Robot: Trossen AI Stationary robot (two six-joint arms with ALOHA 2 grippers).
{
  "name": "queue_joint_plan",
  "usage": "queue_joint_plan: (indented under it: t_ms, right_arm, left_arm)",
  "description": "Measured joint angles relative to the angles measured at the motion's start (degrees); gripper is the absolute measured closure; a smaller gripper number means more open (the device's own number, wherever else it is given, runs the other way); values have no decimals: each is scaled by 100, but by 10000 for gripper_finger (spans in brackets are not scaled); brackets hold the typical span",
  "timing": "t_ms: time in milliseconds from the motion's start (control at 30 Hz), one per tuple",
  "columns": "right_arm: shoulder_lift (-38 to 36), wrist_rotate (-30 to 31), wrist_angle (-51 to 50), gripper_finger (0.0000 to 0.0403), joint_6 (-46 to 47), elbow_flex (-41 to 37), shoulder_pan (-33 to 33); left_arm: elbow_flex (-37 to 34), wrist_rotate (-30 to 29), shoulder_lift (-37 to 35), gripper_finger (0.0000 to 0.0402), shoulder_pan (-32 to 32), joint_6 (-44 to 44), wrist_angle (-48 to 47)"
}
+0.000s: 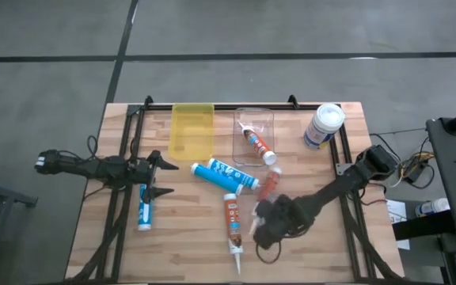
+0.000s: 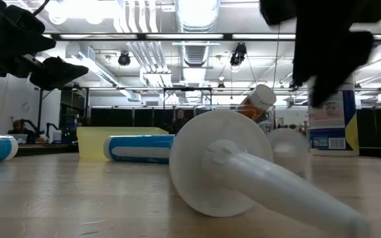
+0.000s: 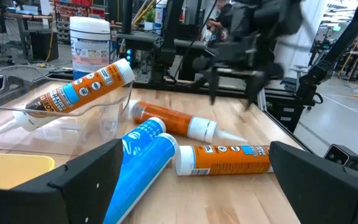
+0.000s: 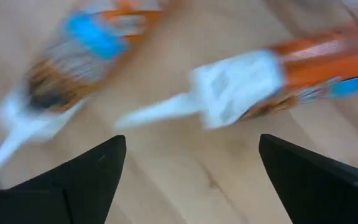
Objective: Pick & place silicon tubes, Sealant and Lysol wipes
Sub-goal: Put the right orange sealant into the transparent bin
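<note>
— Where are the Lysol wipes (image 1: 324, 127)?
— Upright at the table's (image 1: 188, 253) far right corner.
— The grippers?
— Right gripper (image 1: 260, 226) spread, empty, over an orange tube (image 1: 233, 218); left gripper (image 1: 163, 178) spread near the left edge.

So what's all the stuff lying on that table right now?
Lysol wipes: one, white canister with blue label, standing at the far right corner.
Yellow bin: one, far edge of the table, empty.
Clear bin: one, beside the yellow bin, holding one orange tube.
Orange tubes on the wood: two, one near the middle front, one just beyond the right gripper.
Blue tubes: three, two side by side mid-table, one at the left.
Left gripper: jaws open, above the left blue tube.
Right gripper: jaws open, over the orange tubes.
</note>
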Motion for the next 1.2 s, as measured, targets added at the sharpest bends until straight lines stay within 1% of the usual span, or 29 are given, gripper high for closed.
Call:
queue_joint_plan:
  t_ms: [200, 233, 300, 367, 533, 767, 933, 1067, 1200]
  right_arm:
    - [-4, 0, 876, 39, -4031, 406, 2]
    - [-4, 4, 903, 39, -4580, 492, -1]
    - [-8, 2, 907, 39, -5273, 666, -6]
    - [-15, 0, 901, 39, -5592, 795, -31]
    - [-15, 6, 933, 39, -5975, 1014, -112]
    - [-16, -2, 1378, 39, -6549, 1036, -129]
    - [-17, 2, 1332, 39, -7094, 1026, -155]
    - [-17, -6, 889, 39, -7403, 1026, -230]
    - [-17, 2, -73, 39, -7583, 1014, -454]
  left_arm:
    - [0, 0, 0, 3, -1, -1, 2]
    - [0, 0, 0, 3, -1, 0, 2]
    - [0, 0, 0, 3, -1, 0, 2]
    - [0, 0, 0, 3, -2, -2, 2]
    - [0, 0, 0, 3, -1, 0, 2]
    - [0, 0, 0, 3, -1, -2, 2]
    - [0, 0, 0, 3, -2, 0, 2]
    - [0, 0, 0, 3, -2, 0, 2]
    - [0, 0, 0, 3, -1, 0, 1]
